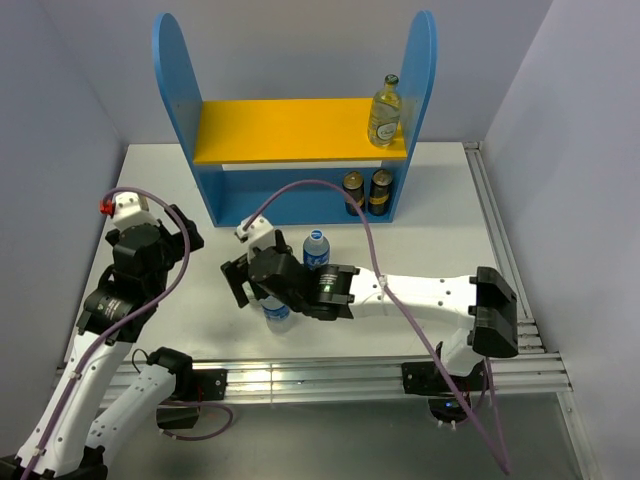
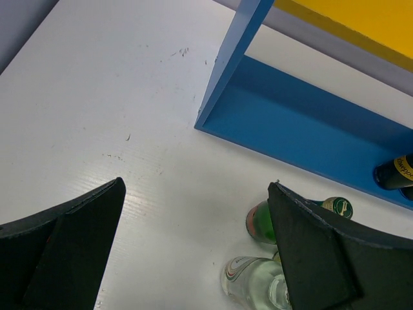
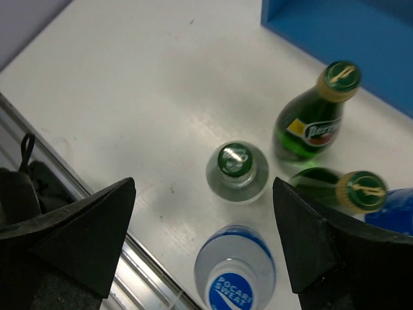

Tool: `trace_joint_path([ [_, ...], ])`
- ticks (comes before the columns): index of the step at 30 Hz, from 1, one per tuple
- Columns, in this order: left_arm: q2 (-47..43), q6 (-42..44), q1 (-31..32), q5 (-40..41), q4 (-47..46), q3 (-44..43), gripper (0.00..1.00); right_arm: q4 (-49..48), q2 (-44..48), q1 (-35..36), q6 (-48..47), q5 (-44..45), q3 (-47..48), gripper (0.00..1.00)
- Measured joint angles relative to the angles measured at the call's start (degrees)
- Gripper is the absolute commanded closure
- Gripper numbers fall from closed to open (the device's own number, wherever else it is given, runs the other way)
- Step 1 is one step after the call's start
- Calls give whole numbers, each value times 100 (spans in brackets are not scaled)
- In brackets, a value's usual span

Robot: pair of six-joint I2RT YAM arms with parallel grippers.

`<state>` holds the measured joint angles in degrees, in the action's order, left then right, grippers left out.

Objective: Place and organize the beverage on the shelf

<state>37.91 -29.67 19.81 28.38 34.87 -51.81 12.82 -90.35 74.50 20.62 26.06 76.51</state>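
The blue shelf (image 1: 300,130) with a yellow upper board stands at the back. A clear glass bottle with a yellowish label (image 1: 385,110) stands on the board's right end, and two dark cans (image 1: 366,191) stand on the lower level. My right gripper (image 3: 203,245) is open above a blue-capped water bottle (image 3: 235,278), with a clear glass bottle (image 3: 237,171) and two green bottles (image 3: 313,123) just beyond. A second water bottle (image 1: 316,247) stands beside the right gripper (image 1: 245,285). My left gripper (image 1: 180,232) is open and empty, left of the bottles.
The shelf's lower board (image 2: 290,123) shows in the left wrist view, with a green bottle (image 2: 261,223) and a clear bottle (image 2: 255,281) by the right finger. A metal rail (image 1: 330,375) runs along the table's near edge, another along the right edge.
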Motion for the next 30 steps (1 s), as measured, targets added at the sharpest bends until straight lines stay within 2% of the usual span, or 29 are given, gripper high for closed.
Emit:
trace_joint_path([
  [8,-22,0,-2,0,11,0,1,11,-507,63,140,-160,-2,8],
  [23,-63,2,-11,-4,13,0,1,-125,-1091,-57,-24,116,452,12],
  [30,-66,2,-11,-7,13,0,1,-140,-1126,-190,-4,208,494,15],
])
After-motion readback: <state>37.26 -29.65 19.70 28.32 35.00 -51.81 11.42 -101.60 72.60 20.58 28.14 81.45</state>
